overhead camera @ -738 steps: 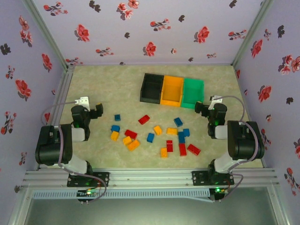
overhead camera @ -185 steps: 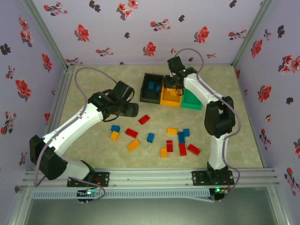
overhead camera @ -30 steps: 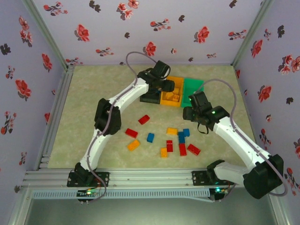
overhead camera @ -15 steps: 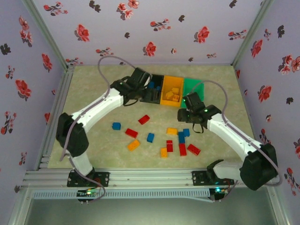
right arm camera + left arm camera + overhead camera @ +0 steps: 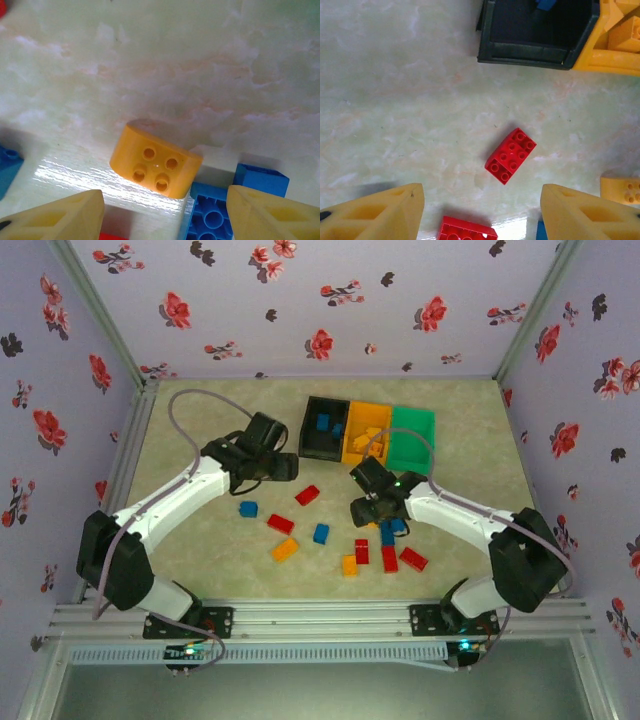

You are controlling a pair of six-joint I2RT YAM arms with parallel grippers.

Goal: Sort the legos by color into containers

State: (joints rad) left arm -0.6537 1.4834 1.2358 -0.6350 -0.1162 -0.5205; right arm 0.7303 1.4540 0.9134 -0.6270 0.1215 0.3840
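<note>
Red is the colour that lags: the green rectangular plastic bin (image 5: 415,435) at the right end of the joined row looks bare as far as its floor can be seen. The black plastic bin (image 5: 320,450) at the left end holds at least two small blue plastic bricks (image 5: 321,423), and the orange plastic bin (image 5: 370,407) between them holds a small heap of orange-yellow bricks (image 5: 358,445). Roughly a dozen bricks lie loose on the pale marbled table (image 5: 190,540) in front of the bins, red ones the most numerous, with a few blue and orange-yellow among them. I judge the sorting somewhat under halfway, with every red brick yet to go.

The left arm's fingers (image 5: 375,215) stand wide apart and grip nothing. They hang over the table just before the black bin, with a red rectangular brick (image 5: 510,155) lying studs-up ahead of them and a second red brick (image 5: 467,231) at the lower edge of the wrist view. The right arm's fingers (image 5: 275,215) are likewise spread wide and hold nothing. A four-studded orange-yellow brick (image 5: 155,166) lies on the table just ahead of the gap between them, close against two blue bricks (image 5: 212,220) on its right. It looks the likely next pick, bound for the orange bin.
</note>
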